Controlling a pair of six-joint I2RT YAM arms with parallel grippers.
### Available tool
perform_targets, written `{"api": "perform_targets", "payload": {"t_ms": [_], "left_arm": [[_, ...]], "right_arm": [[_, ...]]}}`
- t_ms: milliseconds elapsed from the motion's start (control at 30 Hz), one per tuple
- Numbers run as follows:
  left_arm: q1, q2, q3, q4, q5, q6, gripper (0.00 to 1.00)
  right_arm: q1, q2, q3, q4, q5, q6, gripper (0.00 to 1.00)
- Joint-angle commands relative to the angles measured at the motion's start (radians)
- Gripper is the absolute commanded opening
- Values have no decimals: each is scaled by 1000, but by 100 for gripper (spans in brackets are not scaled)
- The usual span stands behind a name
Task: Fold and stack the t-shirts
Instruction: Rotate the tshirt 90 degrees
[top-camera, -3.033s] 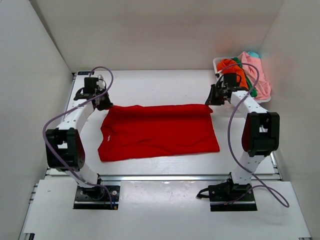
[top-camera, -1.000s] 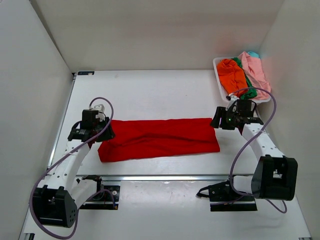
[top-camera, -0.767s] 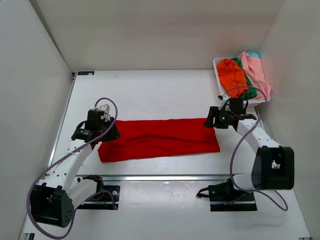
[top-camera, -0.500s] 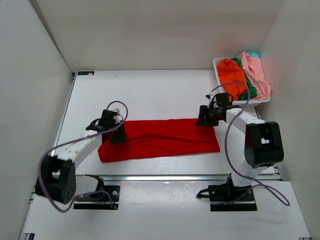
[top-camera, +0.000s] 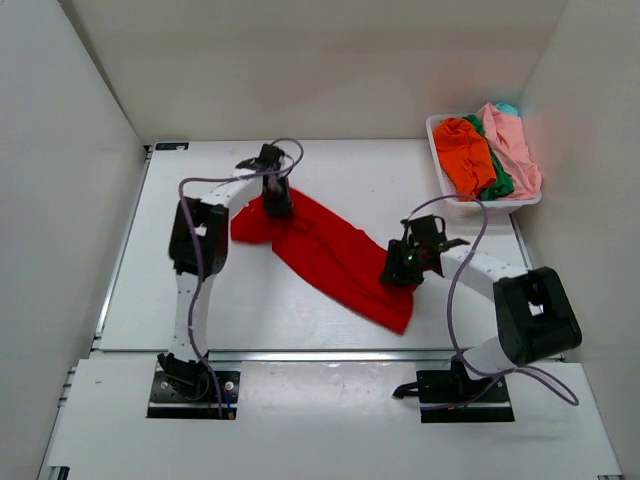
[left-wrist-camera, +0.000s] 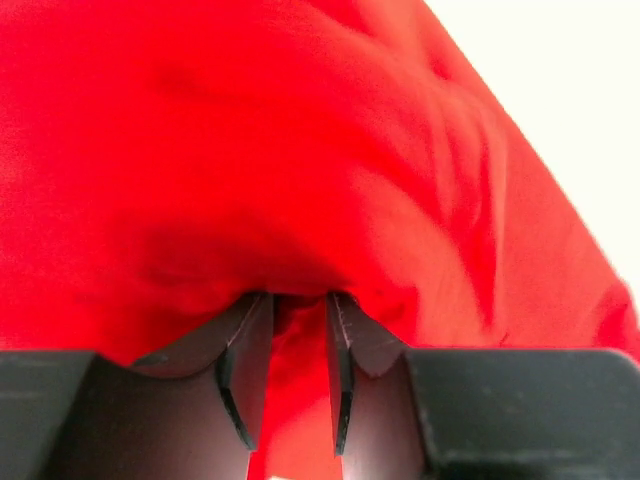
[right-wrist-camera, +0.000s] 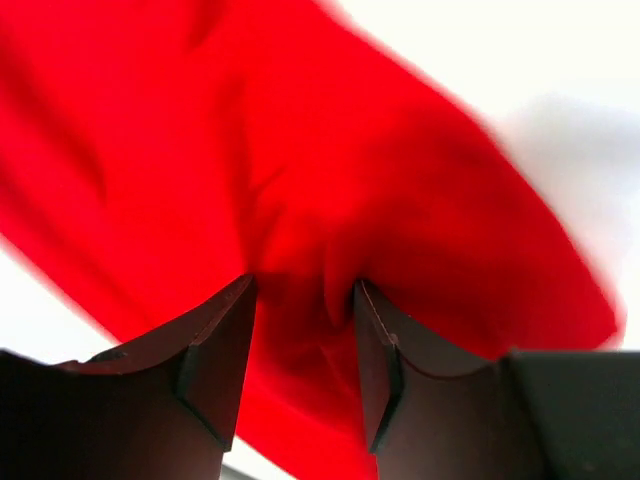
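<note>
The bright red t-shirt (top-camera: 335, 255) lies as a folded strip running diagonally from far left to near right. At its far left end my left gripper (top-camera: 277, 200) is shut on it, and the left wrist view shows red cloth pinched between the narrow jaws (left-wrist-camera: 298, 296). My right gripper (top-camera: 402, 268) sits on the strip's near right part. In the right wrist view a bunch of red cloth fills the gap between its jaws (right-wrist-camera: 304, 283). The orange (top-camera: 463, 145), green (top-camera: 497, 180), pale pink (top-camera: 512, 140) and teal (top-camera: 507, 108) t-shirts lie heaped in the basket.
The white plastic basket (top-camera: 490, 204) stands at the back right corner of the table, close to the right wall. White walls enclose the table on the left, back and right. Both arms' cables loop above the table.
The red strip has swung from lying straight across to a diagonal. My left gripper moved away and rightward with its end; my right gripper came nearer and leftward. Both jaws have widened.
</note>
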Motion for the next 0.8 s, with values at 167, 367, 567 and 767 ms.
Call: {"api": "perform_targets", "payload": {"t_ms": [167, 367, 567, 767], "left_arm": [[99, 616, 969, -351, 126, 20, 36], [52, 558, 945, -254, 120, 53, 40], [55, 514, 801, -97, 149, 22, 41], [89, 501, 1150, -201, 336, 5, 45]], "right_arm": [[440, -149, -224, 284, 85, 497, 33], [557, -49, -204, 377, 56, 427, 36], [662, 68, -166, 498, -68, 351, 36], [724, 6, -45, 443, 40, 156, 39]]}}
